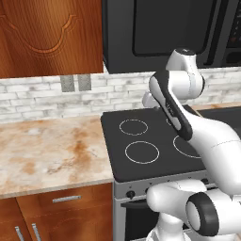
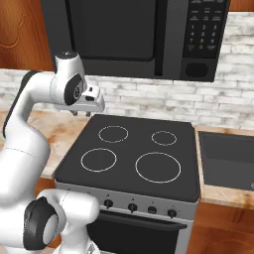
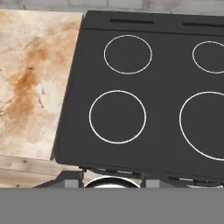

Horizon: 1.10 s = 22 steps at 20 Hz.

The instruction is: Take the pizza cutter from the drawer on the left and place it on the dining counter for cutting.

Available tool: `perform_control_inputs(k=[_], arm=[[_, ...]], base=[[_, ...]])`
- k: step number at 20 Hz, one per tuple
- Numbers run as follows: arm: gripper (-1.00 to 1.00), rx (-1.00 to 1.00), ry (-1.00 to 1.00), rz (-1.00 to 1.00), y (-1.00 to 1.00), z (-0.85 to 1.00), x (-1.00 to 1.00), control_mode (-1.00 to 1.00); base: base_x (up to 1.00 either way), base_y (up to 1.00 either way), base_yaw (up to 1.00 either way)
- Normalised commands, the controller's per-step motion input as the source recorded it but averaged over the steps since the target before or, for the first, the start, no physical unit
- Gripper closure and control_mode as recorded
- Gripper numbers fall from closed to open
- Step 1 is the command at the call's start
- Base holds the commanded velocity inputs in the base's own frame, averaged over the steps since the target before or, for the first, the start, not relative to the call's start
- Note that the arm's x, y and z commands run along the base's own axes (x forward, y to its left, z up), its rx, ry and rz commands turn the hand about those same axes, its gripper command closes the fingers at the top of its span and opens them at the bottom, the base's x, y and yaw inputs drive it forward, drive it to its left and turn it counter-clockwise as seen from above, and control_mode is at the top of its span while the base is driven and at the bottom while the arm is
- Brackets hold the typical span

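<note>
Hovering above the black cooktop [image 2: 134, 154], the gripper [image 2: 81, 113] holds nothing; whether its fingers are apart cannot be told. Left of the cooktop, the drawer [image 1: 66, 200] is closed.

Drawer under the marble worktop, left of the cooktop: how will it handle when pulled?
The drawer looks rigid wood, shut flush, so it should slide straight rather than flex or tip. Its handle is a thin, smooth silver bar, likely slippery in a pinch. Shallow front: probably light, though contents are hidden.
</note>
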Motion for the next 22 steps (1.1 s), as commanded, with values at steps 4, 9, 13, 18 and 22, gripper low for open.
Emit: perform_control_inputs(k=[4,9,13,18,22], arm=[[-1.0,-0.01,0.03,0.0,0.32,-0.11,-0.29,-1.0],[-1.0,-0.1,0.0,0.07,0.98,-0.18,-0.79,-1.0],[-1.0,-0.06,0.02,0.11,0.96,-0.14,-0.6,-1.0],[-1.0,0.0,0.0,0.09,0.61,-0.12,-0.49,-1.0],[-1.0,-0.12,0.0,0.15,0.88,-0.45,-0.45,-1.0]], base=[[0.0,0.0,0.0],[0.0,0.0,0.0],[0.0,0.0,0.0],[0.0,0.0,0.0],[0.0,0.0,0.0]])
